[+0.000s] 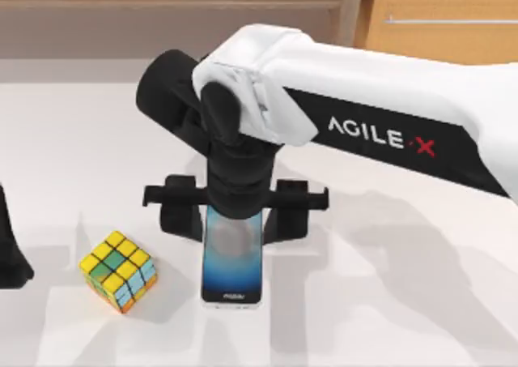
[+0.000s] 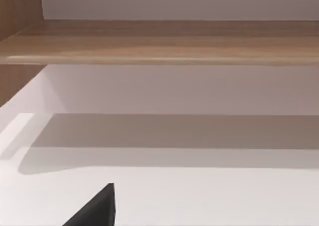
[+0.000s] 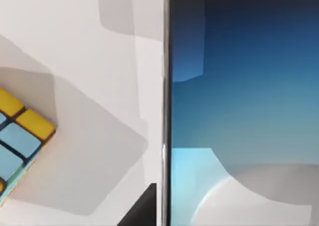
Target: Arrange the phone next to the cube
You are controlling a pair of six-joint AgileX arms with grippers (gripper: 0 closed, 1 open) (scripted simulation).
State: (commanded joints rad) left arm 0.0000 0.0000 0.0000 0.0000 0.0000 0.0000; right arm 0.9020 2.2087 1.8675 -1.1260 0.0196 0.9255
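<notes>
Phone (image 1: 233,263) lies lengthwise toward camera, far end hidden under right gripper (image 1: 235,221), fingers gripping its sides; cube (image 1: 118,270) left.

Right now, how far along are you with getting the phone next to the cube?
Mostly done, it seems: the phone is still held by my right gripper, just right of the cube, a small gap between them. In hand: my right gripper holds the phone's far end, fingers either side of it. Left: setting the phone down, letting go and lifting that arm clear. My left arm sits parked at the table's left edge.
</notes>
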